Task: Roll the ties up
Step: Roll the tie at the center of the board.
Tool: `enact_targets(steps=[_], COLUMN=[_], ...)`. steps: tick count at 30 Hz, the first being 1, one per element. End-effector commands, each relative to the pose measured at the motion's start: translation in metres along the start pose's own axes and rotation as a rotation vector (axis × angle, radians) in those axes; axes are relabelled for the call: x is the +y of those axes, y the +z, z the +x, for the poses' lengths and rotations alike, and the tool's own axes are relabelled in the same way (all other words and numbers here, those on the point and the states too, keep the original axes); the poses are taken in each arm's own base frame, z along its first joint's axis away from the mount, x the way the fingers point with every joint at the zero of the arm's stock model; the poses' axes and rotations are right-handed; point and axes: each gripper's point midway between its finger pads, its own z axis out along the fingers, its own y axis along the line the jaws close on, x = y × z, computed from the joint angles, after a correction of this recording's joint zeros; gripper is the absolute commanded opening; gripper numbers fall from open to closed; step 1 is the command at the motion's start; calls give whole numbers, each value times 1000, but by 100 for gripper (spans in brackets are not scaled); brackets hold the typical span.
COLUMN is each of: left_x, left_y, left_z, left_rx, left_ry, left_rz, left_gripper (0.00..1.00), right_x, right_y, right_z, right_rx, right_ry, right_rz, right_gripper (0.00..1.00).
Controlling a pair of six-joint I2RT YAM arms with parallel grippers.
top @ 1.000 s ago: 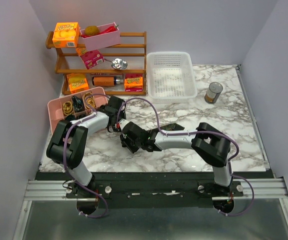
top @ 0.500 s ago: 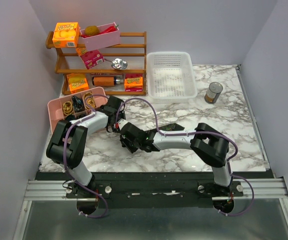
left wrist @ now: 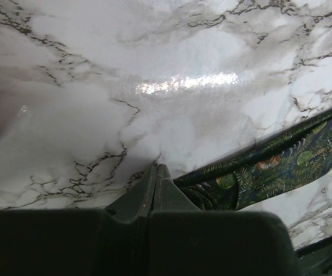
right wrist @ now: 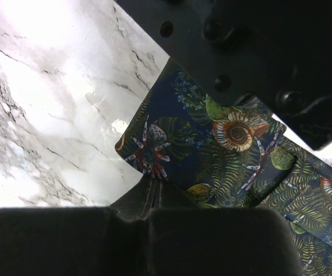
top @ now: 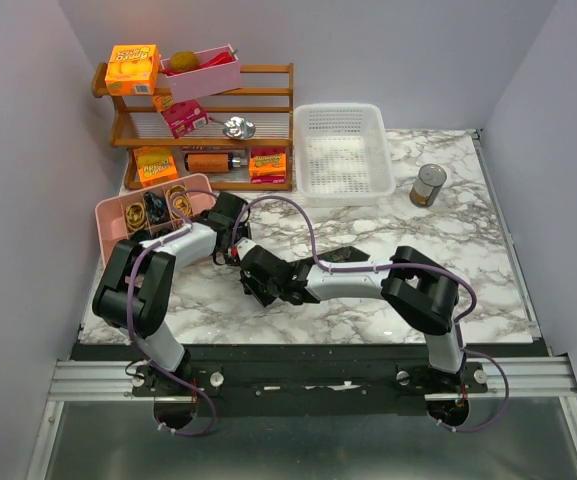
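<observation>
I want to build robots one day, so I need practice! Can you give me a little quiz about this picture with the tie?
1. True or false: the can stands inside the basket.
2. What is printed on the tie? A) shells and ferns B) stripes C) dots
3. Fill in: the left fingers and the right fingers are both ____.
Key: 1 false, it stands on the table beside it; 2 A; 3 shut.

Tie [top: 346, 254] (dark, pointed) against right arm [top: 343, 282]
</observation>
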Motion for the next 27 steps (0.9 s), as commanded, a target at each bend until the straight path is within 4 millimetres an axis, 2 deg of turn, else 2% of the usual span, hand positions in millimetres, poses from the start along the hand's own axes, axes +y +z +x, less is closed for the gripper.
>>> enact_targets(steps=[1,4,5,6,7,9,10,12,14,16,19,23,27], left_x=[21,21,21,20,21,17,15,13,13,12,16,9,6], left_y=[-9,-20,-24,-29,-33,-43,-45,-55,-60,-66,-75,-92,-110], left_z=[20,-3,-15,-22,-30,-46,-52,-65,-71,-76,-76,-72,-59], left_rx=[67,-5,-45,-73,-103,-165,-187,-242,-272,-298,-331,-385,-426], left_ry=[48,63,68,72,74,77,76,76,70,63,51,38,17], left_rz=[-154,-201,-225,-232,-249,-259,-256,-267,-278,-283,-289,-211,-130], left_gripper=[0,1,7,13,27,40,51,61,71,77,78,78,78], right_x=[-4,3,6,8,9,11,13,14,14,15,11,-2,-15], right_y=[-5,-17,-20,-23,-31,-38,-46,-52,-64,-71,-78,-74,-67], right_z=[-1,-5,-4,-4,-10,-8,-14,-15,-25,-32,-44,-55,-60], right_rx=[1,-13,-12,-16,-33,-33,-53,-63,-96,-117,-154,-175,-176], right_ry=[-30,-34,-37,-42,-40,-39,-38,-38,-36,-29,-24,-18,10], right_rz=[13,-31,-42,-51,-65,-85,-97,-109,-113,-117,-95,-28,1], right_gripper=[1,1,1,1,1,1,1,1,1,1,1,1,1])
